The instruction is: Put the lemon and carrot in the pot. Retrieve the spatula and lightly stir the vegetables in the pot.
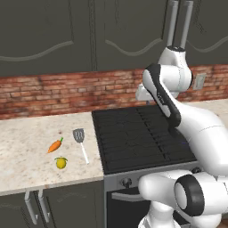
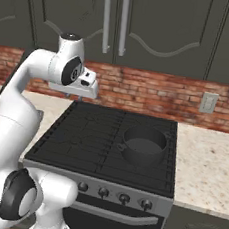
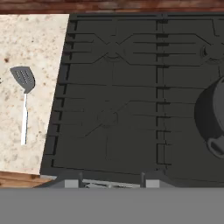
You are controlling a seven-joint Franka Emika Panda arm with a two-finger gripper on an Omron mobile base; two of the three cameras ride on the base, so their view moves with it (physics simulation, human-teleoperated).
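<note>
The orange carrot [image 1: 55, 145] and the yellow lemon [image 1: 61, 163] lie on the counter left of the stove, the lemon nearer the front edge. Just right of them is the spatula [image 1: 80, 142], its grey slotted head [image 3: 23, 78] toward the wall and its white handle toward the front. On the stove's front right burner stands the dark pot [image 2: 143, 145], which also shows at the right edge of the hand view [image 3: 214, 118]. My gripper [image 2: 74, 96] hangs high over the stove's back left part, pointing down. Its fingertips [image 3: 154, 178] stand apart, open, with nothing between them.
The black stovetop [image 1: 133, 138] has raised grates. A brick wall [image 2: 154, 93] and dark upper cabinets run behind it. Speckled counter [image 2: 206, 162] continues right of the stove, and an outlet plate [image 2: 208, 102] sits on the wall there.
</note>
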